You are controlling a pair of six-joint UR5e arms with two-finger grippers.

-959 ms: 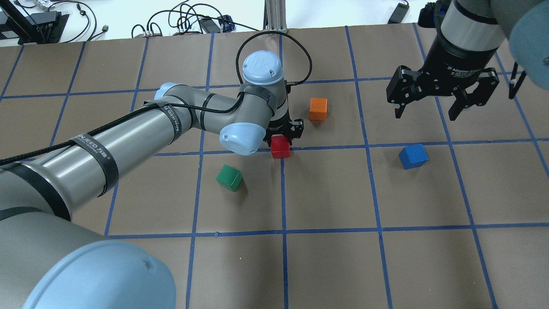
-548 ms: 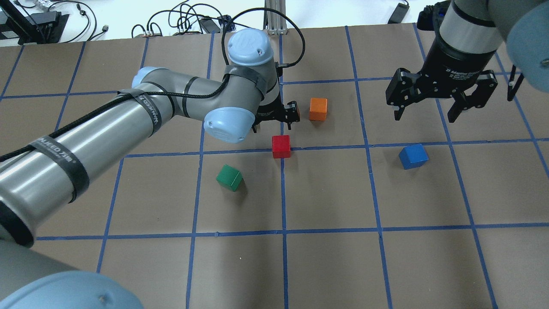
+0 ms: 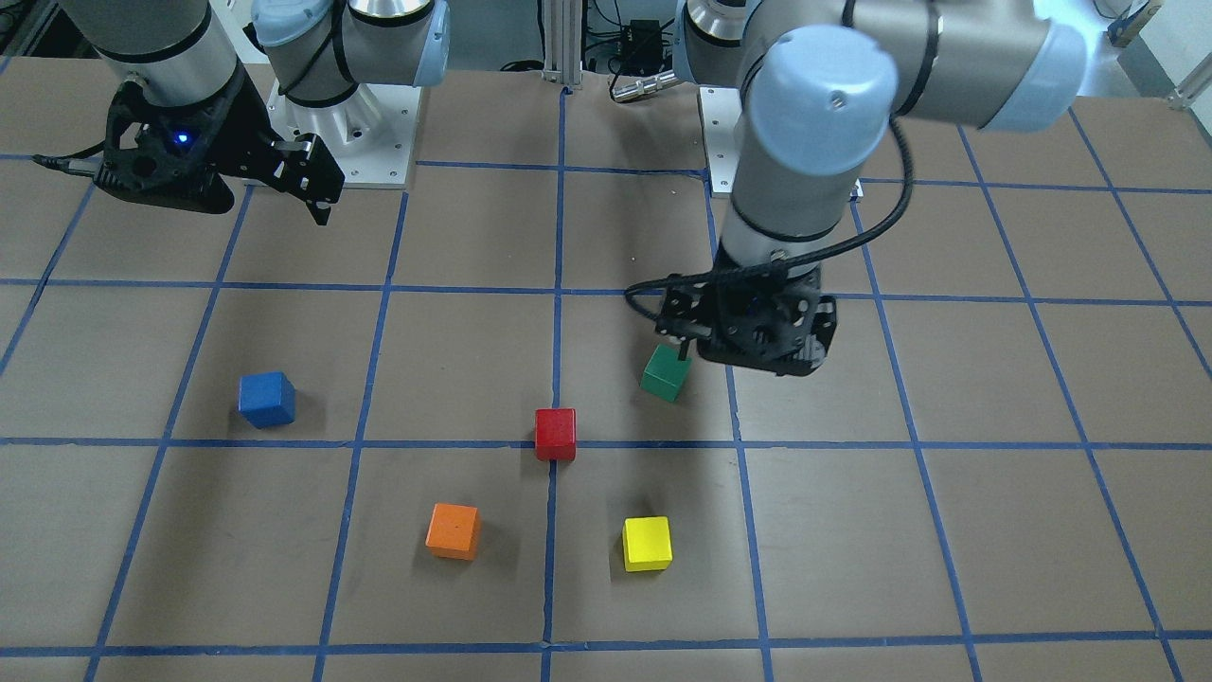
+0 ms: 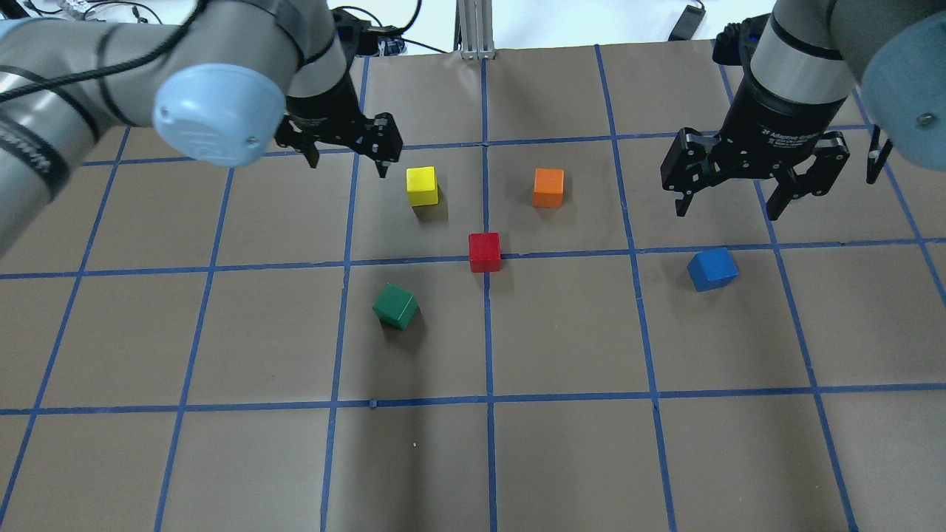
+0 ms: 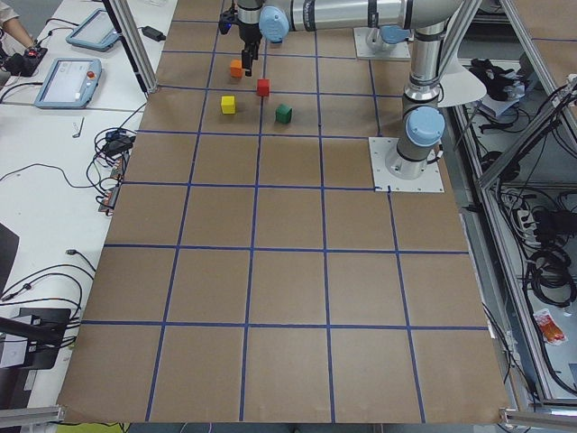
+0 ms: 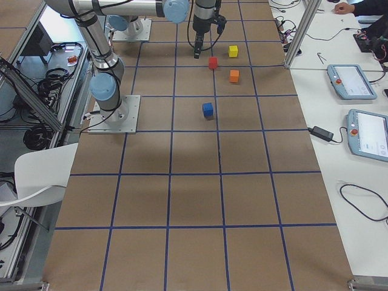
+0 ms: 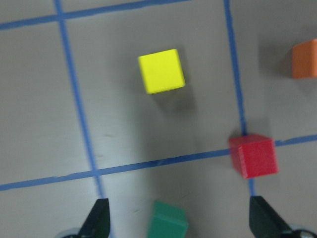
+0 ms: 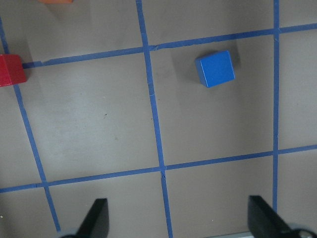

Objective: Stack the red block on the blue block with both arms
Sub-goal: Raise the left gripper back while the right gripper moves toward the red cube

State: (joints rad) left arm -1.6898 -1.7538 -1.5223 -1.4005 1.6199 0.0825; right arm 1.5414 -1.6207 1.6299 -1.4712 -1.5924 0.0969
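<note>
The red block (image 4: pixel 484 252) sits on the table at a blue tape crossing near the middle. The blue block (image 4: pixel 712 269) sits alone to its right. My left gripper (image 4: pixel 349 159) is open and empty, raised at the far left beside the yellow cube, well away from the red block. Its wrist view shows the red block (image 7: pixel 252 155) at lower right. My right gripper (image 4: pixel 728 207) is open and empty, hovering just beyond the blue block. Its wrist view shows the blue block (image 8: pixel 215 68) and the red block (image 8: pixel 11 70) at the left edge.
A yellow cube (image 4: pixel 422 185) and an orange cube (image 4: pixel 548 188) lie beyond the red block. A green cube (image 4: pixel 396 306) lies nearer, to the red block's left. Brown paper with blue tape grid lines (image 4: pixel 488 399) covers the table.
My left arm has lifted off the red block and swung back to the far left, uncovering the yellow cube. The red block has stayed put. My right gripper has dropped slightly toward the blue block.
</note>
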